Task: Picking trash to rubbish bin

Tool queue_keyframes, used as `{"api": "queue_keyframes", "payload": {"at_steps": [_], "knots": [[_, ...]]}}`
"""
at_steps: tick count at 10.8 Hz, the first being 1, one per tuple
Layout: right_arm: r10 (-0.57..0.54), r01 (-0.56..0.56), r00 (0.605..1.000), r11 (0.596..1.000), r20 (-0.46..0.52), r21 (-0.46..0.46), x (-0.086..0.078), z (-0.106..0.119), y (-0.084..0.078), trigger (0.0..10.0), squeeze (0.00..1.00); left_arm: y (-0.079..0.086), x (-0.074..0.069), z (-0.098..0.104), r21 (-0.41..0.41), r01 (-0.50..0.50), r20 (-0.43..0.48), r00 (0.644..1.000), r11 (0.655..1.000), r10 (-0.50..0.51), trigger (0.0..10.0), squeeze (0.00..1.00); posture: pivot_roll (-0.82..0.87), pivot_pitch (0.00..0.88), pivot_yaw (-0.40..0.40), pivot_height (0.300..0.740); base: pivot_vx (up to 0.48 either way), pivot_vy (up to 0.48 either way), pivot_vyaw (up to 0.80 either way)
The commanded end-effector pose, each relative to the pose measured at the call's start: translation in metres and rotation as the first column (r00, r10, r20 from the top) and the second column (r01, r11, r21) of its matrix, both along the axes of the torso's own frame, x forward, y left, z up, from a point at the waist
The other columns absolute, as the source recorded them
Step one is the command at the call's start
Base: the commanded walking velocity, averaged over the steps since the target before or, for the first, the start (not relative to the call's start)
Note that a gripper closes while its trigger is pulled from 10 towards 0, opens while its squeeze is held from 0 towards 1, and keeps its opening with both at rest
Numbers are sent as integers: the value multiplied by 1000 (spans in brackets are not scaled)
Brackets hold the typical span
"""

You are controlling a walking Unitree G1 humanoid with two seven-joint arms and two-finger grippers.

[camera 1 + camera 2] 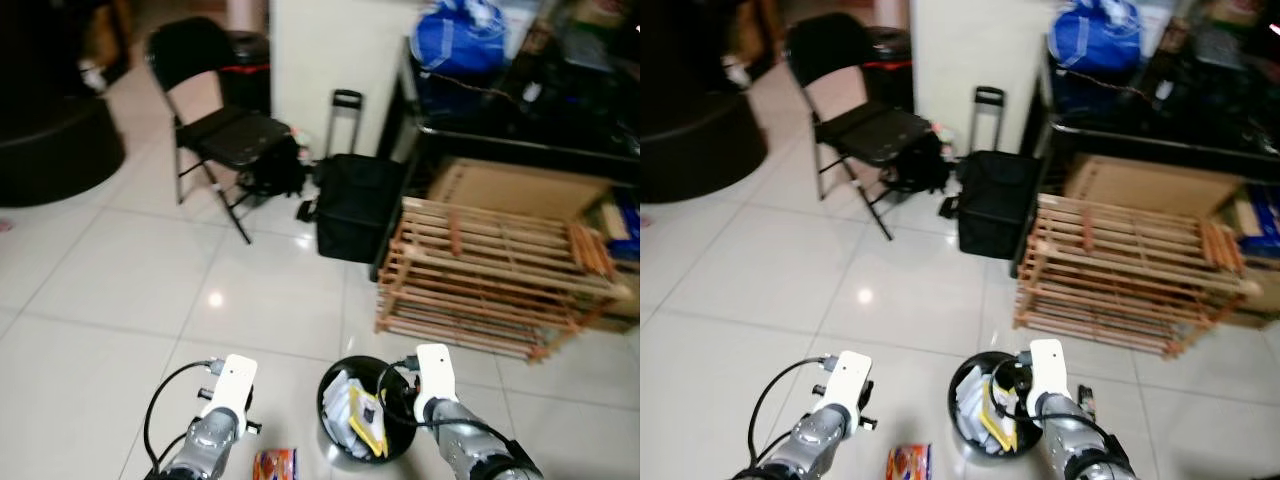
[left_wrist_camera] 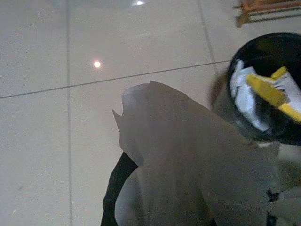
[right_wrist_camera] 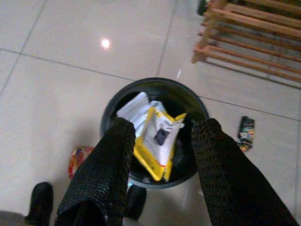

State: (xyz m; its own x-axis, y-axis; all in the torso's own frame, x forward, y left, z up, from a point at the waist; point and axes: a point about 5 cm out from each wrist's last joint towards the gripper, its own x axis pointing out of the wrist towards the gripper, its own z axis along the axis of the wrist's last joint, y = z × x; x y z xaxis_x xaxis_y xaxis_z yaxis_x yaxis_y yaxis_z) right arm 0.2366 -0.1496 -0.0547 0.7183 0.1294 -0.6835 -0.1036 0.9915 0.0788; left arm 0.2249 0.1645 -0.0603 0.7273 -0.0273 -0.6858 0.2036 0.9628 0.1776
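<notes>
A round black rubbish bin (image 1: 340, 440) stands on the tiled floor just before me, holding white paper and a yellow packet (image 3: 157, 141). My right gripper (image 3: 164, 125) hangs open right above the bin's mouth, nothing between its fingers. In the left wrist view a pale sheet of paper (image 2: 188, 155) hangs in front of the camera, gripped by my left gripper; one black finger (image 2: 116, 186) shows beneath it, a little to the side of the bin (image 2: 235, 113). My left arm (image 1: 225, 395) is to the left of the bin. An orange wrapper (image 1: 275, 465) lies on the floor between my arms.
A small dark wrapper (image 3: 245, 132) lies on the floor right of the bin. A wooden rack (image 1: 490, 280) stands close behind it, with a black trolley bag (image 1: 355, 205) and a folding chair (image 1: 225, 125) farther back. Open tiles stretch to the left.
</notes>
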Motion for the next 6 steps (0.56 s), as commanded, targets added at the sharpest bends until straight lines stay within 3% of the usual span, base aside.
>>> {"api": "queue_keyframes", "payload": {"at_steps": [1,3,6], "knots": [[-3,3,1000,1000,-2,-5,-1,-1,-2,10000,0,-1,3,2,0,-4,8,1000,1000,4,10000,0,60,0,-83,740,0,0,0],[-3,3,1000,1000,-4,-4,-1,-1,-2,10000,0,-1,4,2,15,11,12,1000,1000,-12,10000,0,61,0,-83,740,0,0,0],[1,-1,1000,1000,-4,-2,-2,-1,-1,10000,0,0,4,3,22,13,14,1000,1000,-13,10000,0,60,0,-79,740,0,-480,0]]}}
